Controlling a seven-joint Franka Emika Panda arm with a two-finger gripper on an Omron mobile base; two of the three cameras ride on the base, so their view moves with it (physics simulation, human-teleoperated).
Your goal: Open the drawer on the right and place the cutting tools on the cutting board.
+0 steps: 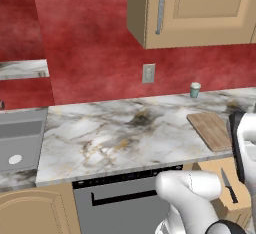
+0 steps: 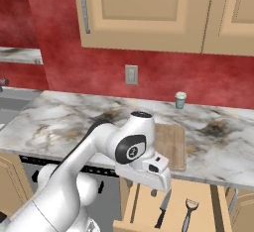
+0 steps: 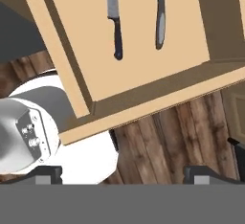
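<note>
Now drawer (image 2: 198,211) pulled out, knife (image 3: 114,15) and peeler (image 3: 160,12) lying inside, side by side. Hand (image 3: 124,173) wide, empty, above drawer front, likely lining up for pick. Cutting board (image 2: 171,146) waits on counter (image 2: 59,122) just above.

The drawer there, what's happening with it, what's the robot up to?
The drawer is already pulled open under the counter. The knife and a round-headed tool lie side by side inside it, untouched. The end effector hangs open above the drawer front, holding nothing. The cutting board on the counter is bare.
</note>
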